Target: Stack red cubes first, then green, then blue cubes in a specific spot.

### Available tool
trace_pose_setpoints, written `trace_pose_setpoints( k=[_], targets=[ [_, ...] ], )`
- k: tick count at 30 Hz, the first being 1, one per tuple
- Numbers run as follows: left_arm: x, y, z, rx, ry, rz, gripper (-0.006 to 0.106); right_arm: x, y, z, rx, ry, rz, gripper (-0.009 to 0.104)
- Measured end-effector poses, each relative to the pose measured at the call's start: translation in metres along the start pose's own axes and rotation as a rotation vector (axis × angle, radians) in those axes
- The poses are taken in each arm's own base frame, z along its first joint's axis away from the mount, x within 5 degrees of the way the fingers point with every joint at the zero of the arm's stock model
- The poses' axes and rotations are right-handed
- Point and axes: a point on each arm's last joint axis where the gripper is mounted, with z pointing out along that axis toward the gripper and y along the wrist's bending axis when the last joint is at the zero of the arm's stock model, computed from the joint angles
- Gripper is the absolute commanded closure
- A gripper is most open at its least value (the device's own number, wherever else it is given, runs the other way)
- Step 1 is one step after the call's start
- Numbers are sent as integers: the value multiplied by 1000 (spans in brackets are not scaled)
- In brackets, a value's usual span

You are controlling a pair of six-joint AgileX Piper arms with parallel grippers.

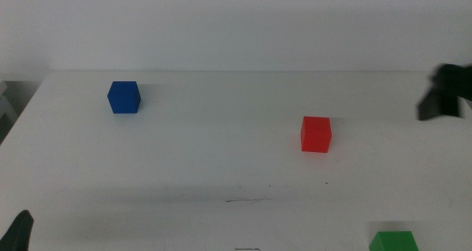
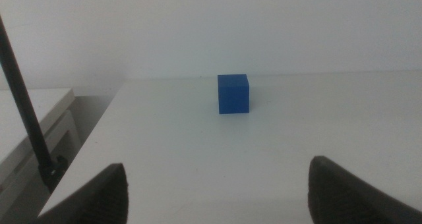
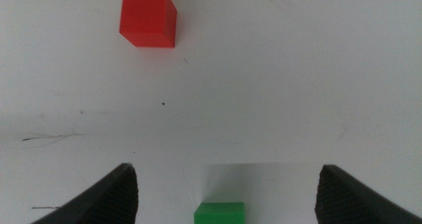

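Note:
The red cube [image 1: 316, 133] sits right of the table's middle and also shows in the right wrist view [image 3: 148, 18]. The green cube [image 1: 393, 241] lies at the front right edge of the middle view and shows between the right jaws [image 3: 219, 212]. The blue cube [image 1: 124, 97] stands at the far left and shows ahead of the left jaws [image 2: 233, 93]. The thin dark line [image 1: 247, 201] marks the tabletop at front centre, in the right wrist view too [image 3: 39, 139]. My right gripper [image 1: 446, 92] hovers at the right edge, open and empty [image 3: 227, 174]. My left gripper [image 1: 18, 232] waits at the front left corner, open and empty [image 2: 217, 191].
The white table's left edge [image 2: 86, 165] drops off beside a black rod [image 2: 23, 105] and a lower white surface [image 2: 33, 112]. A second faint dark mark [image 1: 247, 249] lies at the front edge of the middle view. A white wall backs the table.

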Motion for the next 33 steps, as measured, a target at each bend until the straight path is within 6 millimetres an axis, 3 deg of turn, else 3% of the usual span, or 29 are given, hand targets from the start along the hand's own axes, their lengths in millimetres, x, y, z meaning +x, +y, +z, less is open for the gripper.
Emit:
trace_pose_setpoints(
  k=[8, 21, 33],
  targets=[
    [0, 0, 0, 0, 0, 0, 7, -41, 47, 54, 58, 115, -35, 16],
    [0, 0, 0, 0, 0, 0, 7, -93, 91, 148, 30, 207, -46, 16],
    [0, 0, 0, 0, 0, 0, 7, -89, 99, 222, 54, 288, -69, 16]
  ],
)
